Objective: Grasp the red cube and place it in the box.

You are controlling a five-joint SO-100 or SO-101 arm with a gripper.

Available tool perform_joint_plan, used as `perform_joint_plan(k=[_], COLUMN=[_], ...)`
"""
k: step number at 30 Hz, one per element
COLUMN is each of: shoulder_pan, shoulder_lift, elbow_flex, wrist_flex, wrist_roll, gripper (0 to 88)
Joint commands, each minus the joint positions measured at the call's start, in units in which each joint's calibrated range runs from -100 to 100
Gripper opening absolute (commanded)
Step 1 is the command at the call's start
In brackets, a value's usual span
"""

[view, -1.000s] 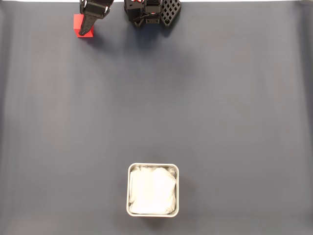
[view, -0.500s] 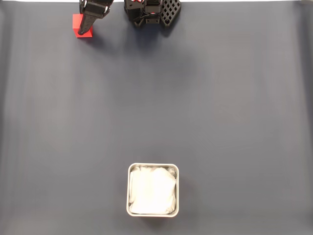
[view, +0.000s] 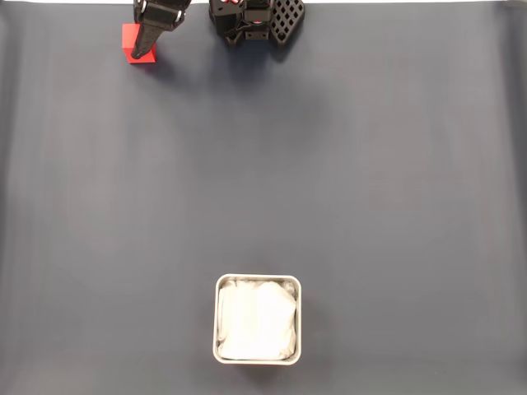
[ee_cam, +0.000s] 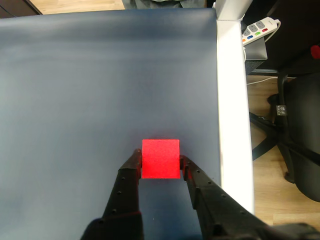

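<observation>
The red cube (view: 129,41) sits at the top left of the dark mat in the fixed view, partly covered by a black finger (view: 146,37) of my gripper (view: 142,51). In the wrist view the red cube (ee_cam: 160,158) lies between the two black fingers (ee_cam: 131,172), which touch its left and right faces, so my gripper (ee_cam: 160,157) is shut on it. Whether the cube is off the mat I cannot tell. The box (view: 258,278), with a pale grey rim and white lining, stands far off near the bottom centre.
The arm's black base (view: 255,20) sits at the top edge beside the cube. In the wrist view the mat ends close to the cube's right at a white table edge (ee_cam: 232,100); beyond it are a power strip (ee_cam: 257,27) and an office chair (ee_cam: 300,130).
The cube and the finger over it shifted very slightly toward the left of the fixed view one second ago. Nothing has moved since then.
</observation>
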Motion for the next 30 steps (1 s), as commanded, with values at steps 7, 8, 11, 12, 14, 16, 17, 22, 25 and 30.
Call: perform_joint_plan(k=[7, 8, 11, 12, 14, 16, 17, 22, 25, 30], shoulder_pan=[-3.62, -4.19, -5.75, -6.25, -7.17, -8.03, -8.52, -11.72, -13.99, -18.18], shoulder_lift=[6.37, 7.24, 9.06, 9.58, 10.71, 11.75, 12.35, 14.69, 16.51, 19.37], elbow_flex=[-11.59, -12.87, -16.06, -16.97, -18.52, -19.98, -20.71, -24.45, -26.92, -31.12], wrist_flex=[-0.95, -0.95, -1.03, -1.03, -1.03, -1.03, -1.03, -1.36, -1.44, -1.52], wrist_roll=[-0.39, -0.54, -0.83, -0.88, -0.98, -0.98, -0.98, -0.88, -0.83, -0.63], gripper=[8.0, 8.0, 8.0, 8.0, 8.0, 8.0, 8.0, 8.0, 8.0, 8.0])
